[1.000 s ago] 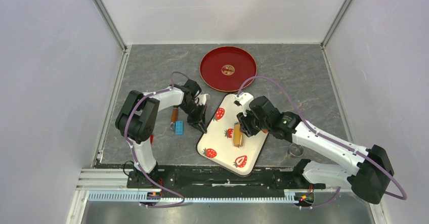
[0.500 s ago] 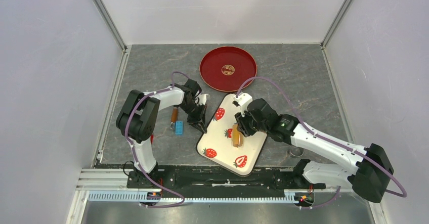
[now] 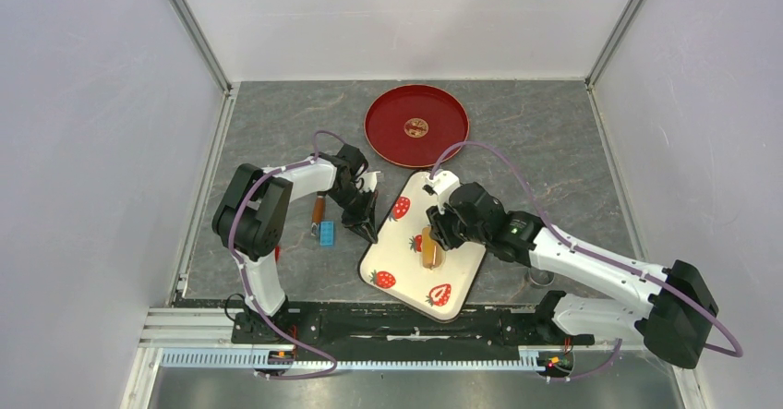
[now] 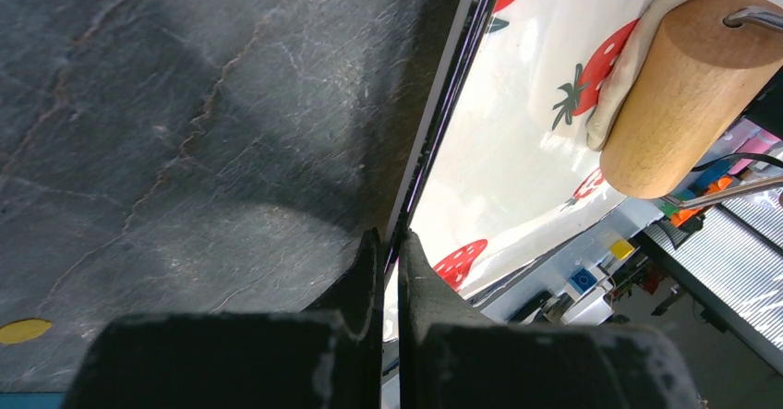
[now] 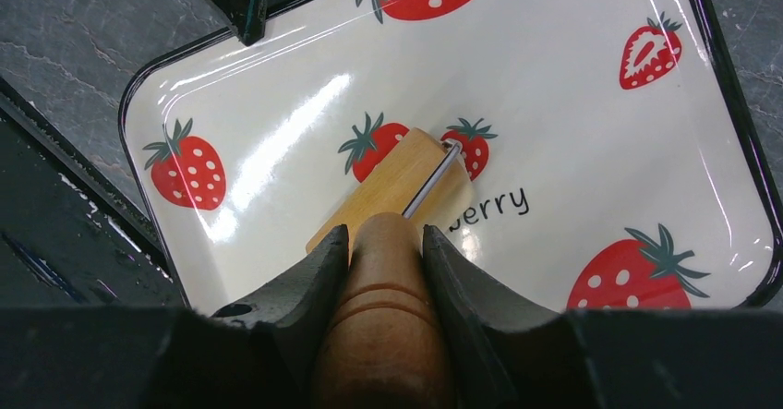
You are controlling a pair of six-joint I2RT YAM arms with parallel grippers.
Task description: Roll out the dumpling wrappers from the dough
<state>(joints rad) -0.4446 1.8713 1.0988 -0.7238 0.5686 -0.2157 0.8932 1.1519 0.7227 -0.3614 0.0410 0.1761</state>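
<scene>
Far left on my grey counter [image 3: 277, 132] lies a short brown handle [image 3: 319, 209] with a small blue piece [image 3: 326, 234] at its near end. I cannot tell whether the two are joined.

Just right of them is my left tool [image 3: 369, 231]. It points down and is closed on the left rim of the strawberry tray [image 3: 402, 259]. My left wrist view shows the thin dark edge of the tray pinched between the two fingers.

The tray sits at a slant on the counter. The red plate [image 3: 388, 132] with its gold emblem lies beyond the tray's far corner and looks clear of it.

Near the middle of the tray lies the wooden roller [image 3: 431, 250], its barrel down on the tray. The dough [image 4: 617, 104] is a thin, pale cream sheet. It is under the barrel and curls up along the barrel's side, over one of the printed strawberries.

My right tool [image 5: 383, 243] reaches in from the right. Its fingers are clamped on either side of the roller's wooden handle, and a wire yoke runs from the handle to the barrel.

Further right, a small metal ring [image 3: 541, 276] stands on the counter beside the tray's near right corner, partly hidden by my right arm.
</scene>
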